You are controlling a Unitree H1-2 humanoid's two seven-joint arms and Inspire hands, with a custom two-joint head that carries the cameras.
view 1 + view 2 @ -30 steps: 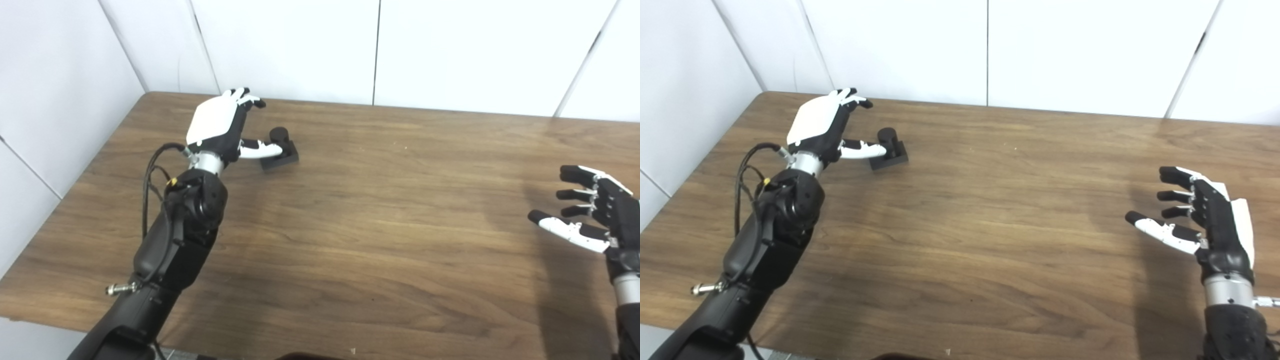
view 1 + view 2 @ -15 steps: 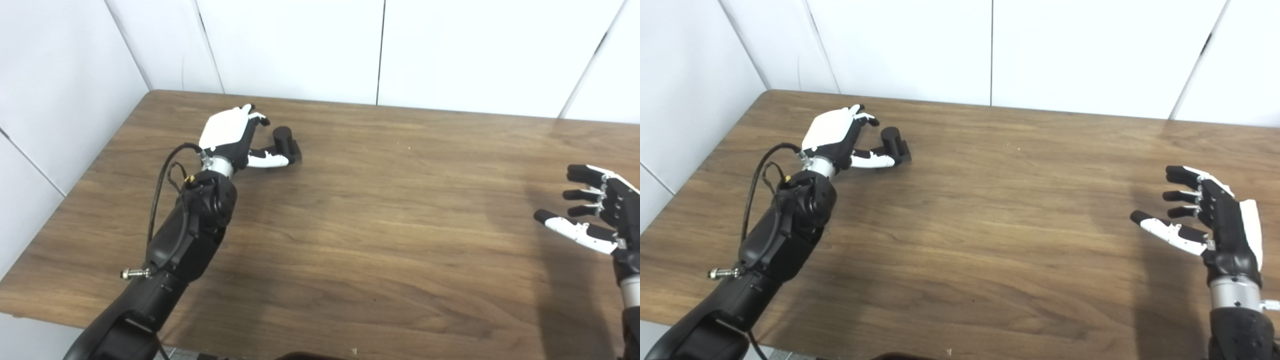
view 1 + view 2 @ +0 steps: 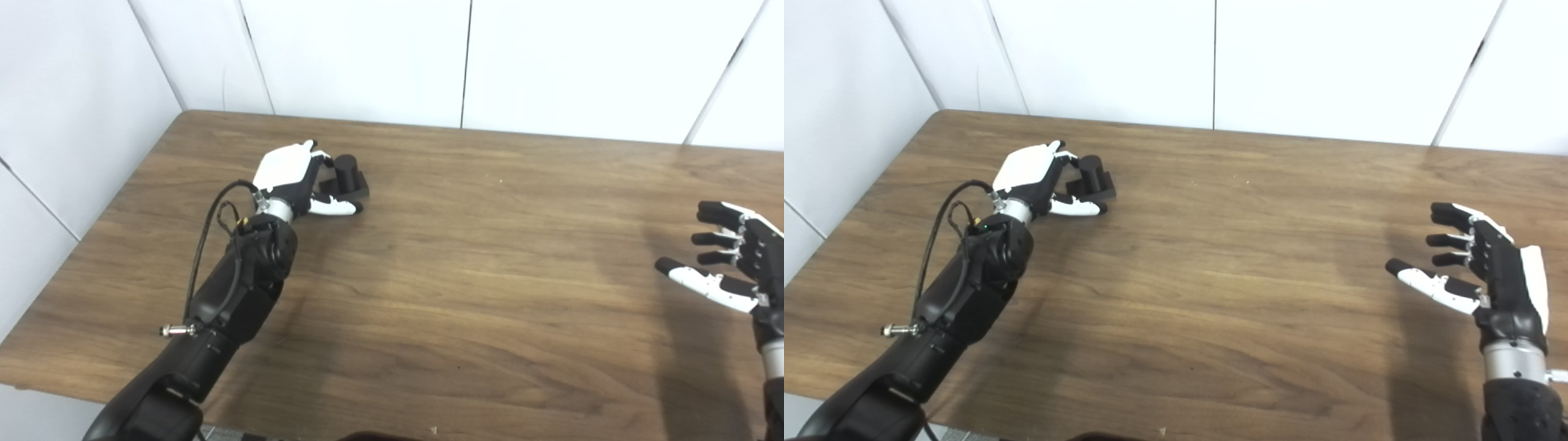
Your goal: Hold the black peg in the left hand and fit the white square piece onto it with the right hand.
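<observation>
1. Bright, even overhead light; the white wall panels (image 3: 367,55) look nearly washed out.
2. Soft dark shadows lie on the wooden table (image 3: 465,257) beneath both arms.
3. A faint sheen shows along the table's far edge.
4. Both pictures are slightly soft and grainy.

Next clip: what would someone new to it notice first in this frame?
Most striking is the left hand at the table's far left, its fingers still open beside the black peg, not yet closed around it. The right hand hovers open and empty at the right edge. No white square piece is in view.
</observation>
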